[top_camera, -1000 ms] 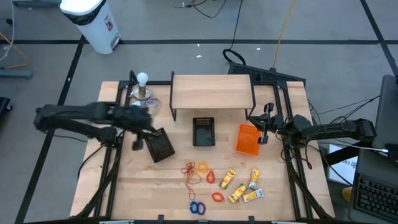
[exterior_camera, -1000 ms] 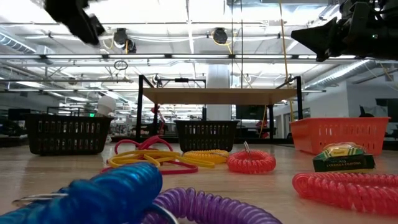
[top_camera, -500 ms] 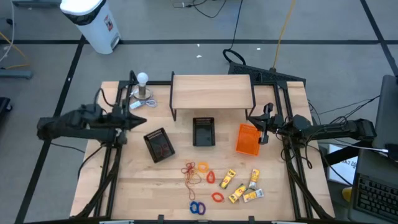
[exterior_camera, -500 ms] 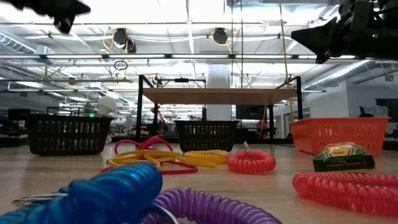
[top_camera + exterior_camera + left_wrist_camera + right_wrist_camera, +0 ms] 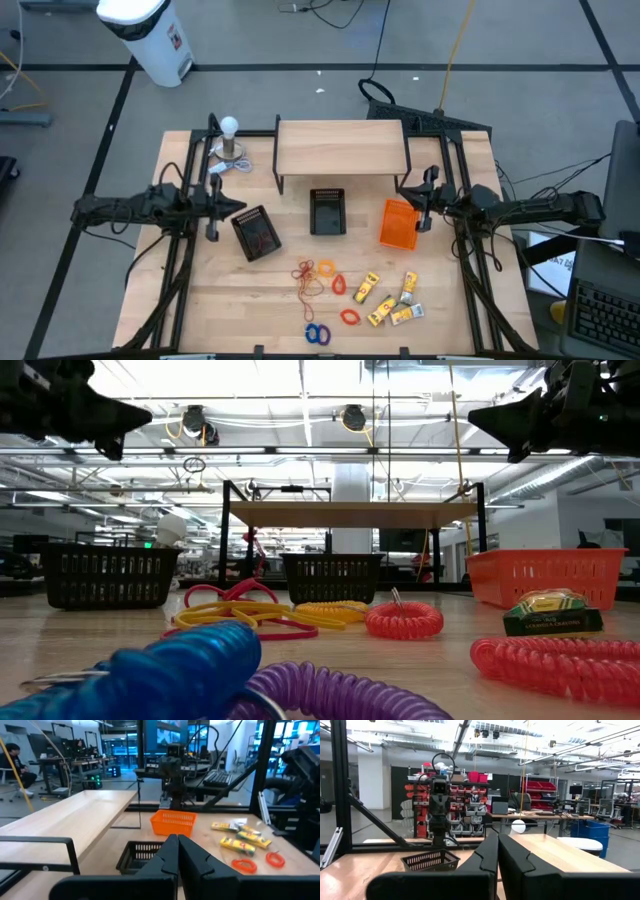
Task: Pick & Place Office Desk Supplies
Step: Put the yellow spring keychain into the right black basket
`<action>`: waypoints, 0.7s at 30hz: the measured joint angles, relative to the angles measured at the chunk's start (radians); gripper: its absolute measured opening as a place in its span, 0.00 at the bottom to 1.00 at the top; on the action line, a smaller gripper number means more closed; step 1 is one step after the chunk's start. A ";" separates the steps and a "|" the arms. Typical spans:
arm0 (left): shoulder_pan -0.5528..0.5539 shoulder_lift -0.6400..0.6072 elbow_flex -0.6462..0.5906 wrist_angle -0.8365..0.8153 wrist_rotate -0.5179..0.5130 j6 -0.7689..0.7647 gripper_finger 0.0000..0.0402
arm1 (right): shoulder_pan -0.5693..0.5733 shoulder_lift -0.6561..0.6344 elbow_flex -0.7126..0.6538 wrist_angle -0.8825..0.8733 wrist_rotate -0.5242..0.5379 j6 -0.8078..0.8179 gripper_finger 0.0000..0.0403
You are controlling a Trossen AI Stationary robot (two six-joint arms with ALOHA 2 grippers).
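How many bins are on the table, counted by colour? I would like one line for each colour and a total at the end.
Black mesh bins: 2
Orange bin: 1
Total: 3

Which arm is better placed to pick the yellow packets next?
Right, probably. The right gripper hovers shut above the orange bin, on the side of the yellow packets. The left gripper is beyond the black bin.
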 joint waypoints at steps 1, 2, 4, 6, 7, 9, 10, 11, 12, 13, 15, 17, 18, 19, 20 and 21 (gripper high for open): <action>0.000 0.000 -0.004 -0.004 0.000 0.002 0.00 | 0.000 0.000 0.000 -0.008 0.000 -0.001 0.00; 0.000 0.000 -0.009 -0.008 0.000 0.005 0.00 | 0.000 0.000 0.000 -0.016 0.000 -0.001 0.00; 0.000 0.000 -0.025 -0.012 0.000 0.014 0.00 | 0.000 0.000 0.000 -0.021 0.000 -0.008 0.00; 0.000 0.000 -0.044 -0.013 -0.001 0.018 0.00 | 0.000 0.000 0.000 -0.021 0.000 -0.014 0.00; 0.000 0.000 -0.053 -0.012 -0.001 0.021 0.00 | 0.000 0.000 0.000 -0.020 0.000 -0.018 0.00; 0.000 0.000 -0.071 -0.008 -0.005 0.021 0.00 | 0.000 0.000 0.000 -0.020 0.000 -0.019 0.00; 0.000 0.000 -0.078 -0.007 -0.006 0.022 0.00 | 0.000 0.000 0.000 -0.022 0.000 -0.015 0.00; 0.000 0.000 -0.084 -0.006 -0.006 0.025 0.00 | 0.000 0.000 0.000 -0.025 0.000 -0.010 0.00; 0.000 0.000 -0.089 -0.005 -0.006 0.028 0.00 | 0.000 0.000 0.000 -0.029 0.000 -0.010 0.00; 0.000 0.000 -0.095 -0.005 -0.007 0.029 0.00 | 0.000 0.000 0.000 -0.032 0.000 -0.010 0.00; 0.000 0.000 -0.103 -0.005 -0.015 0.029 0.00 | 0.000 0.002 0.000 -0.034 0.001 -0.011 0.00; 0.000 0.000 -0.108 -0.005 -0.015 0.031 0.00 | 0.000 0.009 0.006 -0.034 0.001 -0.010 0.00; 0.000 0.000 -0.110 -0.004 -0.015 0.033 0.00 | 0.000 0.016 0.014 -0.041 0.001 -0.010 0.00; 0.000 0.000 -0.111 -0.001 -0.015 0.035 0.00 | 0.000 0.025 0.027 -0.054 0.002 -0.010 0.00; 0.000 0.000 -0.111 0.000 -0.015 0.036 0.00 | 0.000 0.037 0.046 -0.078 0.002 -0.010 0.00; 0.000 0.000 -0.112 0.000 -0.015 0.037 0.00 | 0.000 0.050 0.067 -0.113 0.002 -0.005 0.00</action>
